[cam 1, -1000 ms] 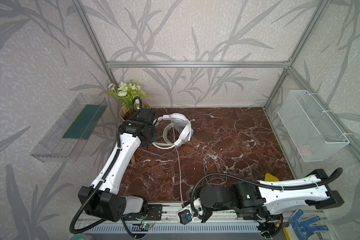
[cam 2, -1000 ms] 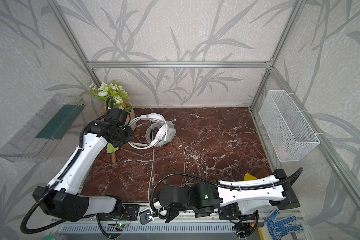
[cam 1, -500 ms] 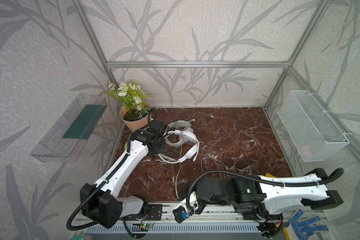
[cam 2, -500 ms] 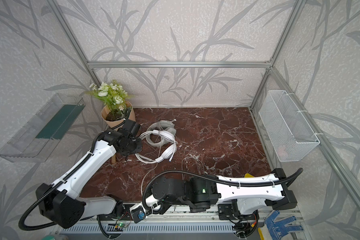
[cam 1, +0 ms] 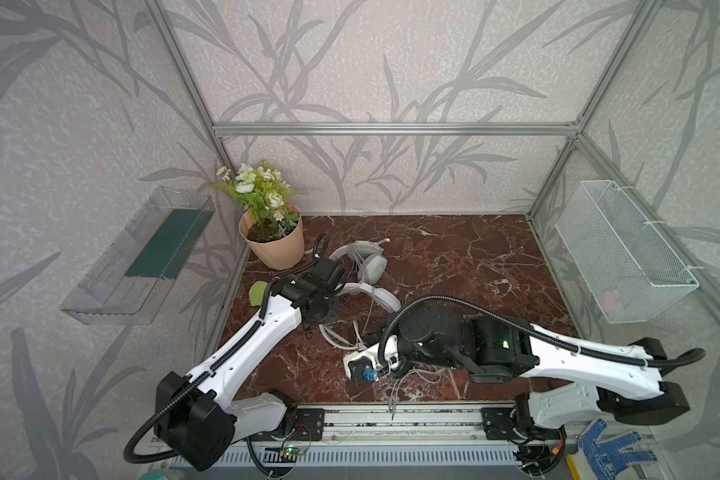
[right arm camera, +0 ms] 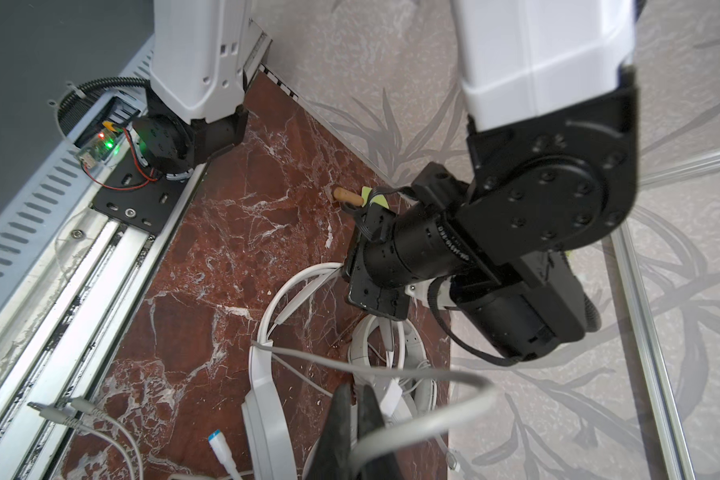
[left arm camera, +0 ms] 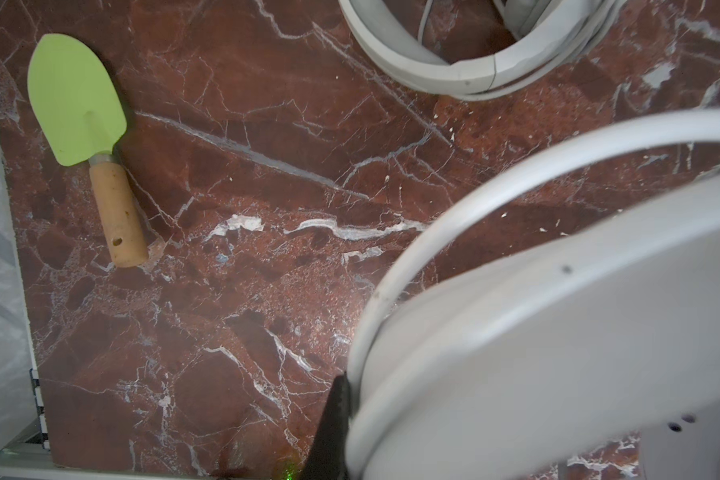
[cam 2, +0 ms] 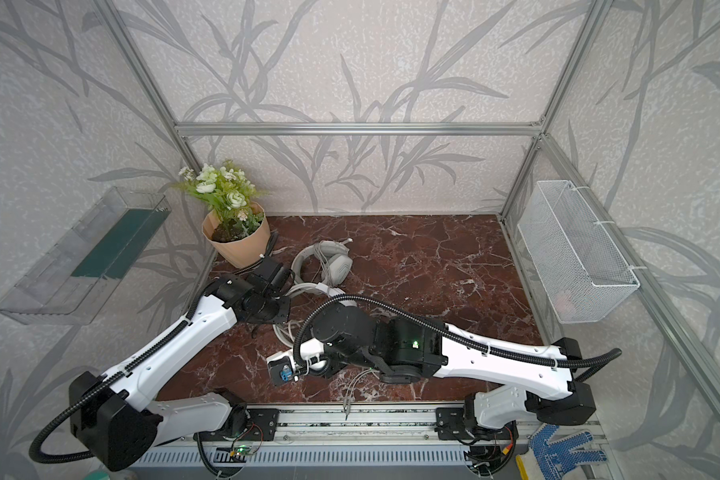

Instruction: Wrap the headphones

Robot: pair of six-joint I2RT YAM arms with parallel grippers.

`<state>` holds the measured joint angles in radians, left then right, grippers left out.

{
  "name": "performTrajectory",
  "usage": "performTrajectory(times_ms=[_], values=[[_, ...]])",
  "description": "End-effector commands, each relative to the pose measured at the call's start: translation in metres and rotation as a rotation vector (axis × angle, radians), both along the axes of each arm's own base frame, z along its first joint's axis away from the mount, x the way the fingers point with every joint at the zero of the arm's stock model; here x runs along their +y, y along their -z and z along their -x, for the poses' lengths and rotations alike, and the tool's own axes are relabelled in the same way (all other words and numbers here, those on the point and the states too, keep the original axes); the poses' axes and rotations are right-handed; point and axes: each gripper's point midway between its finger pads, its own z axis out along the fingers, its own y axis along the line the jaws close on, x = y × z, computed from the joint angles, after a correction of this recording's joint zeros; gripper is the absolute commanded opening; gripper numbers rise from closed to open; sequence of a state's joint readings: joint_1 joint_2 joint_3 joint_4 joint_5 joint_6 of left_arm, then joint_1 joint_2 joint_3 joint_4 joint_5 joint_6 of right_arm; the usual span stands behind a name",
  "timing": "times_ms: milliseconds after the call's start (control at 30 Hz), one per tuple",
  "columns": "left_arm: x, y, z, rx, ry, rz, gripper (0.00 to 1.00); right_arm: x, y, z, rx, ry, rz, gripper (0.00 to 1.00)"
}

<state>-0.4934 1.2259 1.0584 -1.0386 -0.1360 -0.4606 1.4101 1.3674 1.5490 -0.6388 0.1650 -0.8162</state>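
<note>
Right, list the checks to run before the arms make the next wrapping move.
1. Left jaws shut on the glossy white headset: ok.
2. Right jaws pinching a pale cable: ok.
3. Greyish headset apart from the held one: ok.
4. Trowel clear of the cables: ok.
5. Jack plugs off the front rail: not ok, they lie on it.
6. Which headset that cable belongs to: cannot tell.

Bright, soft, even light in both top views, no glare; only faint shade on the marble top (cam 1: 454,257) in front of the flower pot (cam 1: 272,245). Frame posts (cam 1: 186,79) splay w/ wide-angle lens. Wrist views: white headphones (left arm camera: 558,353) & cable (right arm camera: 429,419) nr lens blurred, marble sharp.
</note>
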Motion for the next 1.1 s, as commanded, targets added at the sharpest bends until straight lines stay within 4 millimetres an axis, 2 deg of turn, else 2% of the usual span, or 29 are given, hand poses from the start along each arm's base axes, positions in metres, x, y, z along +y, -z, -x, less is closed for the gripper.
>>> performTrajectory(times_ms=[0,133,400,533,733,800,833,867,967,1067], values=[[-0.013,-0.004,0.002,-0.037,0.057,0.037,0.0,0.001,0.0,0.003,0.023,-0.049,0.034,0.0],[-0.02,-0.003,0.01,-0.034,0.098,0.042,0.0,0.003,-0.003,-0.011,0.044,-0.036,0.04,0.0],[-0.032,-0.013,0.025,-0.057,0.173,0.078,0.0,0.0,-0.003,-0.061,0.079,0.052,0.037,0.0],[-0.044,-0.018,0.033,-0.071,0.23,0.103,0.0,-0.003,-0.003,-0.083,0.079,0.096,0.041,0.0],[-0.052,-0.026,0.042,-0.078,0.274,0.135,0.0,-0.022,-0.003,-0.115,0.096,0.165,0.021,0.0],[-0.052,-0.031,0.043,-0.09,0.279,0.139,0.0,-0.025,-0.004,-0.119,0.089,0.168,0.014,0.0],[-0.052,-0.035,0.044,-0.093,0.288,0.145,0.0,-0.034,-0.004,-0.132,0.095,0.199,0.006,0.0],[-0.054,-0.038,0.045,-0.093,0.301,0.156,0.0,-0.036,-0.004,-0.137,0.103,0.207,-0.002,0.0],[-0.051,-0.046,0.047,-0.104,0.308,0.15,0.0,-0.041,-0.006,-0.15,0.122,0.232,-0.038,0.0],[-0.051,-0.051,0.052,-0.108,0.318,0.171,0.0,-0.043,-0.015,-0.154,0.148,0.225,-0.11,0.0]])
